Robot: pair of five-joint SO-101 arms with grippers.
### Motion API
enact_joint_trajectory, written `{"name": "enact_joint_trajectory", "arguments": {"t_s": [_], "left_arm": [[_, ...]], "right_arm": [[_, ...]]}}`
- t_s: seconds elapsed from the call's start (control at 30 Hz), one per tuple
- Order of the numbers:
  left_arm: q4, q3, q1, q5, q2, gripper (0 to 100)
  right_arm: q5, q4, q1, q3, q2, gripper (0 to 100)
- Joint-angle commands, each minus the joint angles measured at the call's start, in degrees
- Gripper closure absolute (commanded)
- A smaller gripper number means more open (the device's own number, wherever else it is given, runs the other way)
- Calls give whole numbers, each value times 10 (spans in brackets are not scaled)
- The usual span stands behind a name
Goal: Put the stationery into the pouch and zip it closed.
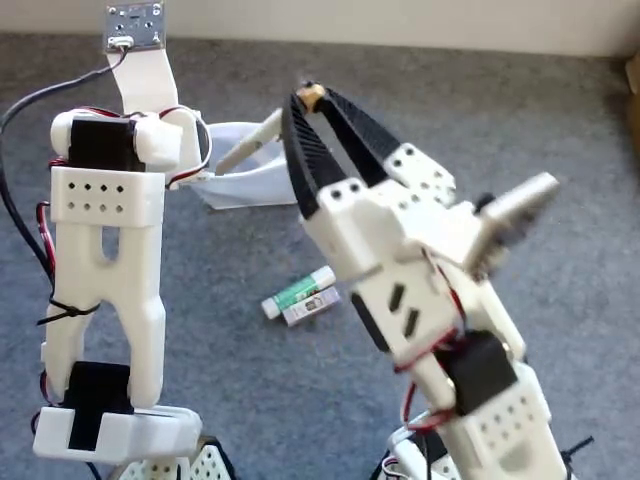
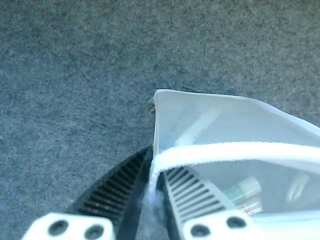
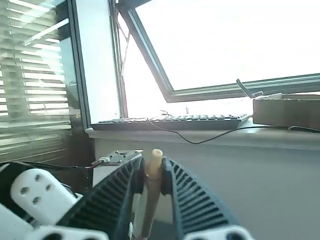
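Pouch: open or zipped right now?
Open. In the left wrist view the left gripper pinches one rim of the pouch, and the two rims stand apart with the mouth gaping.

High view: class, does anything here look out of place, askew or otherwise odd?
Nothing is damaged or spilled. A green-and-white stick and a paler stick lie loose on the grey table outside the pouch. The right gripper holds a pencil-like stick tilted in the air, lower end toward the pouch.
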Motion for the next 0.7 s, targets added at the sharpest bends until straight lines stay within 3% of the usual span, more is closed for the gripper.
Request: {"name": "enact_joint_trajectory", "arguments": {"t_s": [0.0,0.23,0.4,0.67], "left_arm": [[-1,11,-15,4,14,992],[-3,11,-15,3,14,992],[-3,11,-16,3,14,992],[-4,11,-16,3,14,992]], "right_arm": [[8,-36,27,-34,34,995],[19,-43,41,-32,62,995],[144,-41,20,-29,64,995],[248,-39,-28,19,64,995]]}}
